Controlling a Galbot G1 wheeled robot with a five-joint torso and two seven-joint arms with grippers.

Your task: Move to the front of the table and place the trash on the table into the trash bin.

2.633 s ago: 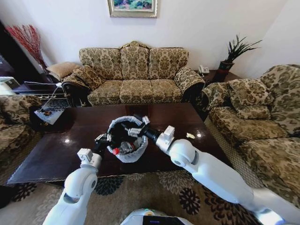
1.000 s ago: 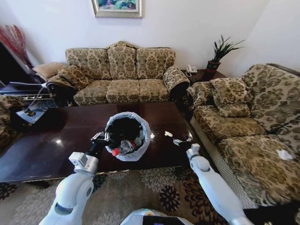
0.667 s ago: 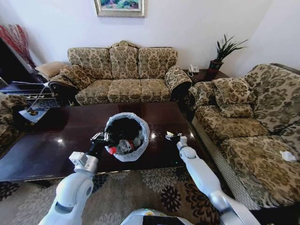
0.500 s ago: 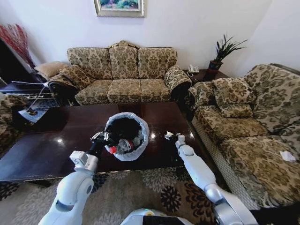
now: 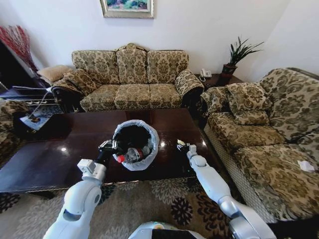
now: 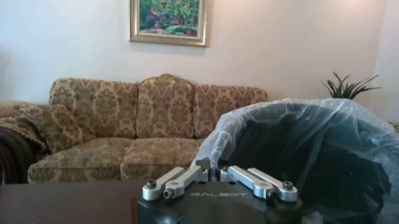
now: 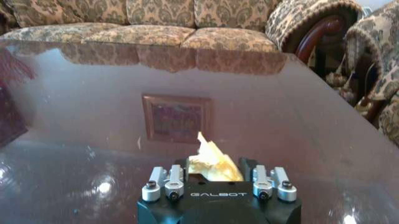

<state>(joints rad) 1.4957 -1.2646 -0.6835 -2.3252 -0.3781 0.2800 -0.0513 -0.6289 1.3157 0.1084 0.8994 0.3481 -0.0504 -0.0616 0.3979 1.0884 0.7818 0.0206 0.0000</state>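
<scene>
One tabletop (image 5: 60, 149), dark and glossy, carries one trash bin (image 5: 149, 130) with a white liner. Inside the bin lies one red-capped bottle (image 5: 128, 156). One crumpled paper wad (image 7: 210, 161) sits on the tabletop to the right of the bin. Two grippers are near the bin: the left gripper (image 5: 110, 146) at its rim and the right gripper (image 5: 182, 147) at the wad.

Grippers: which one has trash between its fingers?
The right gripper, low over the table, straddles a crumpled yellowish scrap; the left gripper grips the trash bin's bag liner.

Bright room, glare spots on table (image 5: 50, 159), edges bowed.
</scene>
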